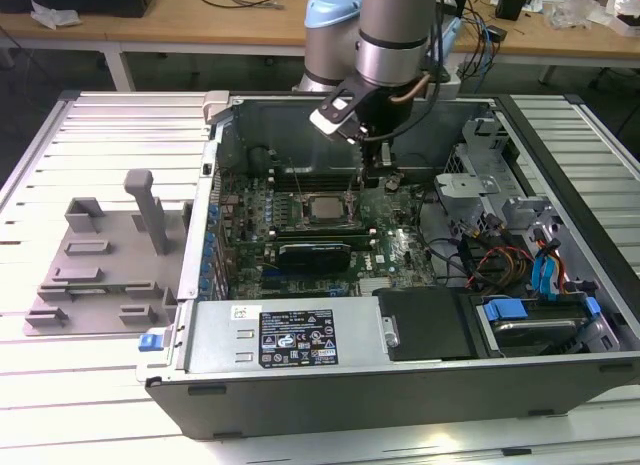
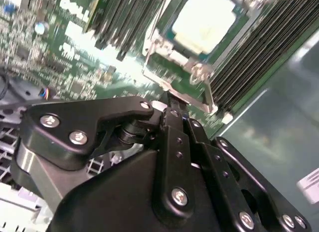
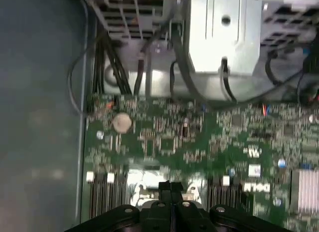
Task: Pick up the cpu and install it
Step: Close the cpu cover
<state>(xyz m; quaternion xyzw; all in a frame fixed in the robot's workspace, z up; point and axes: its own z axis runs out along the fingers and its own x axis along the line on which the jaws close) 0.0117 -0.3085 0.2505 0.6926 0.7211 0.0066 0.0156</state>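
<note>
Okay, I'm seeing the cpu lying flat in the socket on the motherboard, silver top facing up. In the second wrist view the cpu is showing as a pale square inside the metal socket frame, with memory slots running along both sides of it.

The gripper is hanging over the board just to the exterior view's right of the socket, near the cpu but apart from it. I'm reading the jaws as pressed together with nothing between them: in the second wrist view the gripper is showing its fingertips meeting, and the first wrist view is giving the same for the gripper. I'm not able to tell whether the tips are touching the board or sitting just above it.

In the first wrist view the green motherboard is lying beyond the fingertips, with a round coin cell on it and black cables running toward a metal drive cage.

In the exterior view the open computer case is lying on its side on a slatted table. A black expansion card is sitting just beside the socket. A grey fixture is standing on the table, at the exterior view's left of the case and well apart from the gripper.
</note>
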